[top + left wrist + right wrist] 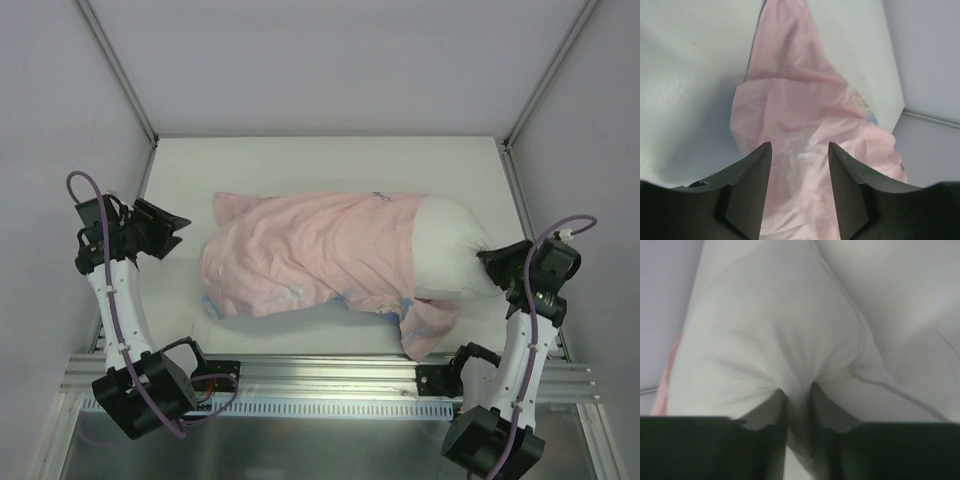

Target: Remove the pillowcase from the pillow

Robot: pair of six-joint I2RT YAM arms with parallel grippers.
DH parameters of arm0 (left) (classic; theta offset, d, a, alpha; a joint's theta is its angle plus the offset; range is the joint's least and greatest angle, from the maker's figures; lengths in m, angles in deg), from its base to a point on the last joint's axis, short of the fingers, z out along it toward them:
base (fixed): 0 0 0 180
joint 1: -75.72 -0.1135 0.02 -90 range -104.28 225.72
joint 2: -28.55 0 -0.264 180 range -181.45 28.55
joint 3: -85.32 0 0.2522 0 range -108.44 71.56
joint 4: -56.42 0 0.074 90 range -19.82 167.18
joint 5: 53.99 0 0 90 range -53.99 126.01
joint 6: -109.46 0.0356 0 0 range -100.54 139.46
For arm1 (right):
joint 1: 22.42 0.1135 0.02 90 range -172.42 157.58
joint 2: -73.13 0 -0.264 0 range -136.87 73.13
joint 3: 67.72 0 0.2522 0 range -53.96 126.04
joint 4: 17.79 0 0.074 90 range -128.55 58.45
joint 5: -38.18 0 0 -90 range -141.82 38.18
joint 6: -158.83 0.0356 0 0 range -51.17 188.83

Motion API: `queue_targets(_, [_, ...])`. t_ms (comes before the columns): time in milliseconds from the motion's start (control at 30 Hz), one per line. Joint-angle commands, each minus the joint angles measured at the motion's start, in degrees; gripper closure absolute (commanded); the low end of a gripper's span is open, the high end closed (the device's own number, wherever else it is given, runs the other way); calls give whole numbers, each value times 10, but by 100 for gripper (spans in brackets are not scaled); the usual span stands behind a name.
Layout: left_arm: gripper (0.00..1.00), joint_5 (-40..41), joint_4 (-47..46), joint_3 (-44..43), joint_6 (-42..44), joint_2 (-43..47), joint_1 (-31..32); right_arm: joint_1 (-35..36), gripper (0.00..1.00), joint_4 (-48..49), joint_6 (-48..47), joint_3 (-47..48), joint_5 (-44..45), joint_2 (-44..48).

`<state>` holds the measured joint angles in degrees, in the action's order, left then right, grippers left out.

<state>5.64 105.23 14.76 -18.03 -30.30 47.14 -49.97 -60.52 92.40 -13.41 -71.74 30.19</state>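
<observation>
I see the pillow [452,250] lying across the middle of the white table [320,170] — its right end bare, the rest inside the pink pillowcase [300,255]. My right hand [488,262] is pinched on that bare white corner; my left hand [178,232] sits just left of the pillowcase — fingers spread, holding nothing.

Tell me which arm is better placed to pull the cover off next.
Left. The left hand is open beside the pink cover; the right hand is shut on the pillow.
</observation>
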Motion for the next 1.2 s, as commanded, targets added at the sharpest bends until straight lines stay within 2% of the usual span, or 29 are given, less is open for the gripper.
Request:
queue_targets(0, [40, 20, -48, 46, 15, 41, 59, 20, 68, 49, -20, -56, 37, 62])
queue_targets(33, [34, 32, -48, 52, 22, 41, 82, 28, 54, 45, -26, -57, 42, 68])
queue_targets(67, [28, 41, -45, 53, 27, 40, 103, 36, 32, 28, -31, -52, 50, 73])
queue_targets(100, [18, 46, -42, 53, 34, 36, 136, 40, 25, 19, -45, -30, 51, 75])
queue_targets(167, [12, 62, -26, 42, 38, 28, 155, 46, 14, -15, -62, 5, 60, 71])
queue_targets(333, [10, 123, -12, -4, 38, 3, 191, 62, 8, -51, -101, 117, 60, 44])
queue_targets(400, [9, 136, -13, -35, 33, -32, 202, 95, 8, -54, -107, 142, 56, 16])
queue_targets(533, [9, 154, -13, -105, 38, -135, 238, 224, 4, -85, -141, 217, 109, -97])
queue_targets(567, [10, 154, -12, -120, 40, -153, 247, 267, 3, -91, -158, 253, 129, -153])
queue_targets(633, [9, 158, -13, -154, 42, -207, 250, 289, 3, -101, -163, 286, 141, -207])
queue_targets(800, [8, 195, -6, -211, 32, -293, 249, 287, 2, -98, -150, 361, 168, -342])
queue_targets(1000, [7, 199, 9, -241, 5, -371, 245, 278, 2, -97, -125, 441, 157, -445])
queue_targets(1167, [2, 192, 12, -258, -8, -440, 244, 278, 2, -84, -110, 427, 107, -509])
